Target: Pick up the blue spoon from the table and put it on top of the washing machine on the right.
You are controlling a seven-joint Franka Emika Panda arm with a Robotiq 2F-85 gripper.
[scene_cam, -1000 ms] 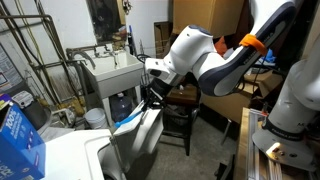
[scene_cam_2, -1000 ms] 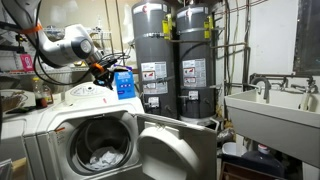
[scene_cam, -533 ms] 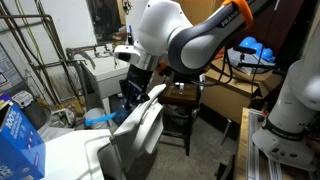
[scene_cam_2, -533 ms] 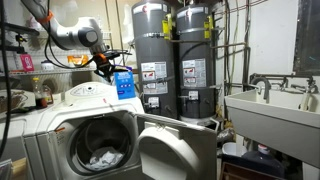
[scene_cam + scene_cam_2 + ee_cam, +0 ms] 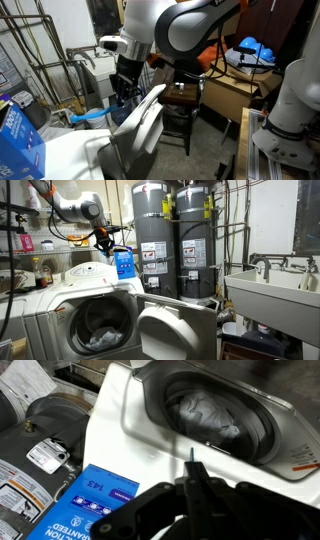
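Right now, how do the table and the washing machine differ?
The table is small, dark brown, on thin legs; the washing machine is white, boxy and bulkier. The table is open beneath; the washing machine is solid-sided, its door swung open, laundry inside.

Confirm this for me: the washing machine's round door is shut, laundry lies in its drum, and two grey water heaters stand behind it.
Not quite. The door of the washing machine is swung open, not shut, as an exterior view shows. The rest holds: laundry lies in the drum, and two grey water heaters stand behind it.
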